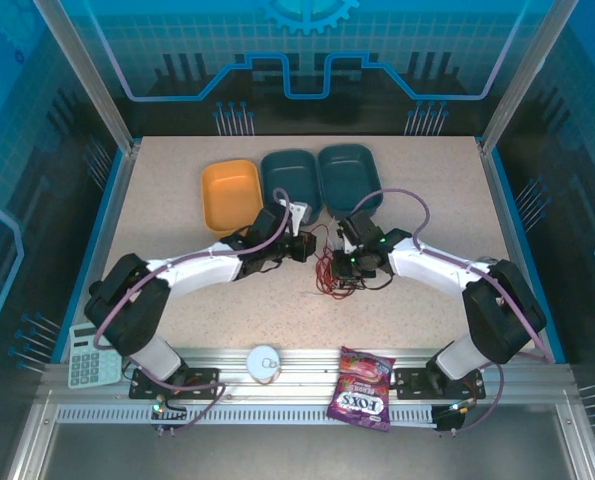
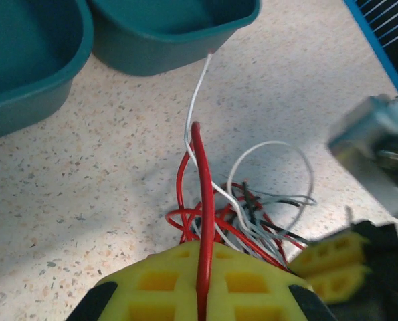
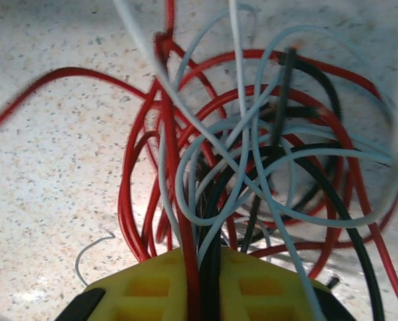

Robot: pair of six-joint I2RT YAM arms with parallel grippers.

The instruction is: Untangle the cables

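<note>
The cables (image 1: 332,270) lie as a tangle of red, black and white/grey wires at mid-table, between the two grippers. My left gripper (image 1: 305,246) sits just left of the tangle. In the left wrist view its yellow fingers (image 2: 202,253) are shut on a single red cable (image 2: 203,187), which rises straight from the jaws. A white cable (image 2: 197,93) runs off toward a teal tray. My right gripper (image 1: 349,262) is at the tangle's right side. In the right wrist view it (image 3: 203,259) is opening around a red and a black cable (image 3: 209,227), with loops (image 3: 265,154) spread beyond.
An orange tray (image 1: 229,195) and two teal trays (image 1: 290,178) (image 1: 349,175) stand behind the tangle, close to the left gripper. A calculator (image 1: 95,357), a white round lid (image 1: 264,362) and a candy bag (image 1: 362,388) lie along the near rail.
</note>
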